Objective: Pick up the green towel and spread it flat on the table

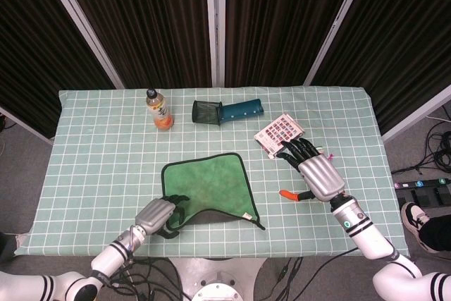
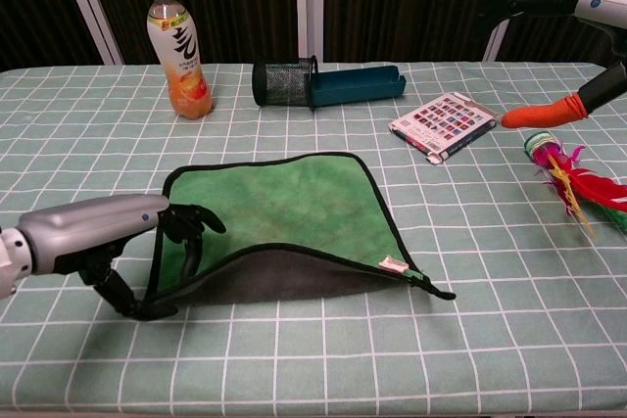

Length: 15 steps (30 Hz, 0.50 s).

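- Our left hand (image 2: 93, 234) pinches the towel (image 1: 206, 189) by its near-left corner, folded flap beside the fingertips.
- Soft, light, floppy cloth; we judge corners the best hold.
- Our right hand (image 1: 315, 170) hovers, fingers spread, holding nothing.

The left hand (image 2: 93, 237) pinches the green towel (image 2: 284, 208)'s near-left corner, lifting that edge off the table (image 2: 323, 359).

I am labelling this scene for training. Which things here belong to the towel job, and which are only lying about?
Job: towel; left hand, gripping its near-left edge.

Lying about: bottle, mesh cup, teal case, card pack, feather toy. Right hand holds nothing.
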### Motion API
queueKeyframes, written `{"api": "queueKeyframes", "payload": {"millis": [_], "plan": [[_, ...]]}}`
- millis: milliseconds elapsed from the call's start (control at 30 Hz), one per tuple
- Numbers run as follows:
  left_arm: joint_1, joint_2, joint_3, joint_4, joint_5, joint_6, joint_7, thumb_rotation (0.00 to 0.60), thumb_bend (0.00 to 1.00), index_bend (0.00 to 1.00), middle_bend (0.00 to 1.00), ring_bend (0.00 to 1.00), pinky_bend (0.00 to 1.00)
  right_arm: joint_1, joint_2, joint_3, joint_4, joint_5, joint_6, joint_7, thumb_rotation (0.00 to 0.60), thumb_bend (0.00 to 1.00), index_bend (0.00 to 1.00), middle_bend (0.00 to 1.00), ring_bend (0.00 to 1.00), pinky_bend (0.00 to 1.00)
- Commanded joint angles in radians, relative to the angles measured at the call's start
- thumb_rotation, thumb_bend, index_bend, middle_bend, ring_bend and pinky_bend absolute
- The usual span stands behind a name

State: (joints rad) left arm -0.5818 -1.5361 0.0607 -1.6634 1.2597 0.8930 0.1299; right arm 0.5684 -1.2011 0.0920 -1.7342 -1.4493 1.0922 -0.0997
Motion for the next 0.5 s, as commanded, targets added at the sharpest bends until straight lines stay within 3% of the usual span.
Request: {"api": "queueKeyframes", "payload": {"millis": [33, 333, 500], "plan": [[-0.004, 0.022, 0.023, -0.03, 0.033, -0.02, -0.003, 0.6, 0.3, 0.57, 0.25, 0.16, 0.22, -0.001, 0.001, 0.001, -0.002, 0.001, 0.001, -0.001, 0.409, 0.12, 0.2, 0.05, 0.0, 0.0], [-0.038, 0.085, 0.048, -0.098, 0.075, -0.1, -0.036, 0.6, 0.3, 0.52, 0.24, 0.16, 0.22, -0.011, 0.006, 0.004, -0.01, 0.004, 0.009, -0.007, 0.406, 0.12, 0.2, 0.05, 0.0, 0.0], [-0.011, 0.137, 0.012, -0.123, 0.102, -0.022, -0.122, 0.6, 0.29, 0.48, 0.24, 0.16, 0.22, -0.019, 0.015, 0.005, -0.011, 0.012, 0.014, -0.007, 0.409, 0.11, 0.2, 0.05, 0.0, 0.0]]}}
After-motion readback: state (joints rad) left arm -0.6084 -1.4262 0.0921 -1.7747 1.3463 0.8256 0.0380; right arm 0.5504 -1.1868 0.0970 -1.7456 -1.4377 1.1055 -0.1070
